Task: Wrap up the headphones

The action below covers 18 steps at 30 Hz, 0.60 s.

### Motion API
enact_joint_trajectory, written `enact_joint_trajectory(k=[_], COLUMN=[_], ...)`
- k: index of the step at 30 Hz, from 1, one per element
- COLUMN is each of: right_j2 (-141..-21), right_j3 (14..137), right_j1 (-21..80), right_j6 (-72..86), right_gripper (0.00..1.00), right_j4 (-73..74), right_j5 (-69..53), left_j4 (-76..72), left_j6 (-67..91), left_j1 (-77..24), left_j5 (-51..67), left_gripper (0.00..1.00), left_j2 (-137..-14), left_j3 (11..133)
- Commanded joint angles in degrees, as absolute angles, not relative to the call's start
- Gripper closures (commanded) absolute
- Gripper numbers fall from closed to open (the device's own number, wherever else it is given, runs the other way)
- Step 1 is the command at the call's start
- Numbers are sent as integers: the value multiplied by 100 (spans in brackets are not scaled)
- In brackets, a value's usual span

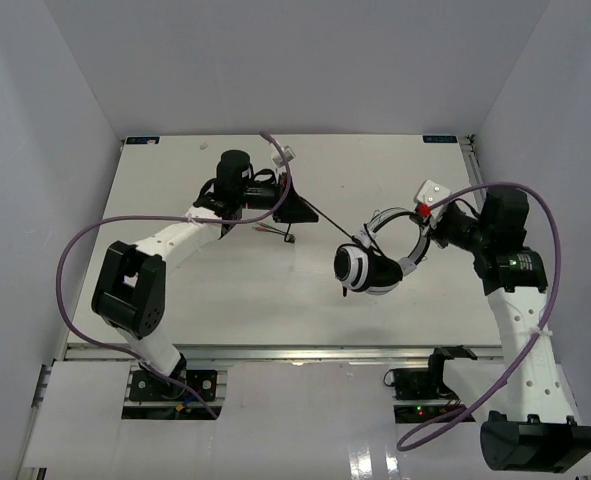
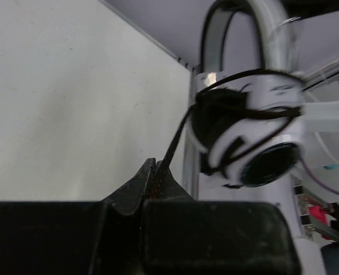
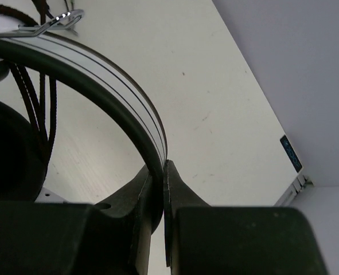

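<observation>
The white headphones [image 1: 368,268] hang above the table's middle right, with the black cable wound several times round the cups. My right gripper [image 1: 427,228] is shut on the headband [image 3: 103,74], which runs between its fingertips in the right wrist view; cable turns [image 3: 38,109] hang beside the black ear pad [image 3: 6,149]. My left gripper [image 1: 297,207] is shut on the thin black cable [image 1: 333,222], which stretches taut from its jaws to the headphones [image 2: 246,140]. The cable [image 2: 176,140] leaves the left gripper [image 2: 155,166] sideways. The frayed wire end [image 1: 280,232] hangs under the left gripper.
The white table [image 1: 225,290] is walled by white panels on the left, back and right. A metal rail [image 1: 275,351] runs along its near edge. Thick purple arm cables [image 1: 75,250] loop beside both arms. The table's far right edge [image 3: 289,189] shows in the right wrist view.
</observation>
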<state>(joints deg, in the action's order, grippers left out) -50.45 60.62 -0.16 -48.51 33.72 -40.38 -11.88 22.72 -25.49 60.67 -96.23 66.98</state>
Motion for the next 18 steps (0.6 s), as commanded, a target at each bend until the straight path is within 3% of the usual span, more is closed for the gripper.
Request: enact_joint_trajectory(k=[1, 7, 10, 18], right_j2=[-4812, -5157, -5634, -6508], right_j3=[5553, 4931, 4933, 5811], right_j1=[843, 2705, 2882, 2866], right_j6=[-4883, -4591, -4119, -1578], right_gripper=[92, 92, 92, 92], right_j4=[1877, 171, -575, -12], right_j5=[-1814, 1275, 2363, 3085], left_j4=[-802, -1581, -1731, -1741], left_j6=[3742, 5209, 5572, 5761], left_j1=[-2592, -3129, -3377, -3742], left_j5=[6916, 6870, 6622, 5512], left_gripper=[100, 100, 100, 97], left_j2=[-9554, -9591, -9632, -9351], left_j3=[7290, 7382, 7417, 7088])
